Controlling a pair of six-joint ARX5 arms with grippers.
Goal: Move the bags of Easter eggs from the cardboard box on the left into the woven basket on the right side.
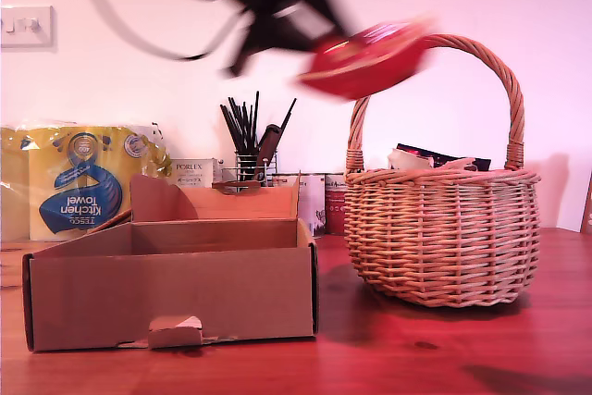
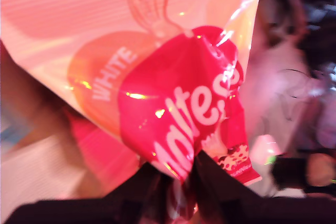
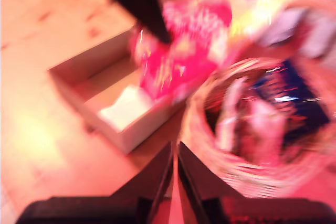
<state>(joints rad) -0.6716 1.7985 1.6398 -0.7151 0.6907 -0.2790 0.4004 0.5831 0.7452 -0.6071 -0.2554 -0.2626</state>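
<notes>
Reddish wooden surface [image 1: 444,358] under a pale wall carries everything here. High in the upper middle of the exterior view a red and cream bag of Easter eggs [image 1: 367,59] hangs in the air, blurred, just beside the arch of the woven basket's handle and not yet over the opening. My first gripper [image 2: 184,174] has its jaws pinching the crimped lower edge of that bag — the first wrist view shows the dark fingers pressed tight on the red foil.

Below it, the woven basket [image 1: 442,233] at the exterior view's right already holds bags: a dark one and a pale one show above the rim, and the second wrist view makes out blue, pink and pale wrappers inside, though blurred. I count at least two or three; more I cannot tell.

At the exterior view's left, the cardboard box [image 1: 171,298] looks nearly emptied — the second wrist view shows a bare floor with only one pale patch [image 3: 126,109], bag or scrap I cannot say.

My second gripper [image 3: 174,174] hovers above box and basket, jaws pressed together on nothing.

By my judgement the task is close to done: this bag needs dropping in, then perhaps one check of the box.
</notes>
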